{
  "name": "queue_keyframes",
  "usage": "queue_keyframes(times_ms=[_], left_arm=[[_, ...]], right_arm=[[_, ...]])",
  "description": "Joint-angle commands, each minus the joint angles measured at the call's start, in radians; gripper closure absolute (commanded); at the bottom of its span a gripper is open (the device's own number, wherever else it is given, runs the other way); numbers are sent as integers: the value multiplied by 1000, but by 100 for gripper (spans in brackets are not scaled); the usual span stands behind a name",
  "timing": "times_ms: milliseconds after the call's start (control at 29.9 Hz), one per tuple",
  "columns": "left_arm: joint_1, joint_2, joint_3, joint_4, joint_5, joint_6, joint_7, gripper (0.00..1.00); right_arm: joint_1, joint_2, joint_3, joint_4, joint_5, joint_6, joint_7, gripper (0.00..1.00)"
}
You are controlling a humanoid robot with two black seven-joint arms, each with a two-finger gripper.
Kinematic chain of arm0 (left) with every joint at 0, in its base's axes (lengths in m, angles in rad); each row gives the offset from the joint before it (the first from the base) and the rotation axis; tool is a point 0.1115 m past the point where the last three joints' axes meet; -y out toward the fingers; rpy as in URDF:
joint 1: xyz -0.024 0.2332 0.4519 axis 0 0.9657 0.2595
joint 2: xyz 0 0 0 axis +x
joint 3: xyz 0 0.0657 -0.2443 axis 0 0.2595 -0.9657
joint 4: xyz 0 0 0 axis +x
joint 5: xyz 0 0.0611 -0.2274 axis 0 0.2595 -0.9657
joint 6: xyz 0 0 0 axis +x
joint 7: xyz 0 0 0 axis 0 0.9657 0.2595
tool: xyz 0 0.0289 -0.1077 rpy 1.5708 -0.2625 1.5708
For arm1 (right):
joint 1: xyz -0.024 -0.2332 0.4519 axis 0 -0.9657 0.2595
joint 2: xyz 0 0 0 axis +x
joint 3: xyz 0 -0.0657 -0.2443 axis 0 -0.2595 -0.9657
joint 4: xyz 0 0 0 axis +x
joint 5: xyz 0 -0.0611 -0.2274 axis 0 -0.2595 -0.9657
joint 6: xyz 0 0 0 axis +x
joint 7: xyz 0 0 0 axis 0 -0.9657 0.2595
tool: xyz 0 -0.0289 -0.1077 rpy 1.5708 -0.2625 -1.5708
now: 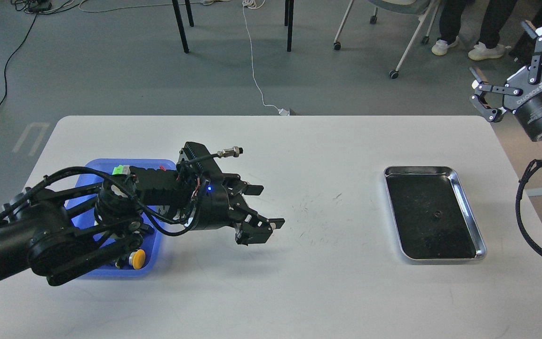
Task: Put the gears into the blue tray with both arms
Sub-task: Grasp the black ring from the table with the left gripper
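The blue tray (84,175) sits at the table's left, mostly covered by my left arm. My left gripper (260,207) reaches past the tray's right side and hovers low over bare table, fingers apart and nothing visible between them. One tiny black gear (436,215) lies on the dark floor of the steel tray (420,168) at the right. My right gripper (501,52) hangs high beyond the table's far right corner, open and empty, well away from the gear.
A yellow-capped push button (137,258) lies in the blue tray's near corner. A white cable (253,70) runs across the floor to the table's far edge. Chair legs and a person's feet stand beyond the table.
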Motion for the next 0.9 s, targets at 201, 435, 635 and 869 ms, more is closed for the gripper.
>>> queue_keyframes(times_ms=[201, 435, 635, 869], left_arm=[[6, -65, 77, 115, 108, 21, 1, 24], [6, -92, 108, 178, 108, 24, 3, 36], [6, -101, 117, 186, 108, 30, 3, 46], [7, -106, 123, 236, 108, 53, 1, 56]], right_arm=[[-152, 40, 109, 26, 110, -1, 0, 2], [-166, 176, 175, -90, 133, 0, 0, 2], [-168, 239, 231, -138, 133, 0, 0, 2], [-168, 238, 248, -138, 135, 0, 0, 2]])
